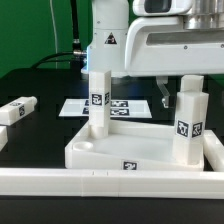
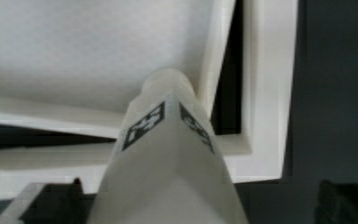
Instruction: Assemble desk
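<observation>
The desk slab [image 1: 105,158] lies flat with its rim up; it also shows in the wrist view [image 2: 87,70]. Three white tagged legs stand upright in its corners: one at the back on the exterior view's left [image 1: 98,100], two at the exterior view's right [image 1: 188,125], one behind the other. My gripper [image 1: 184,90] hangs over the top of the front right leg. In the wrist view that leg [image 2: 167,150] runs between my dark fingers [image 2: 51,203], with a gap on each side. The gripper [image 2: 190,205] is open and straddles the leg without clamping it.
A loose tagged leg [image 1: 18,110] lies on the black table at the exterior view's left. The marker board [image 1: 125,105] lies behind the slab. Long white border rails run along the front [image 1: 110,182] and the right [image 1: 214,150].
</observation>
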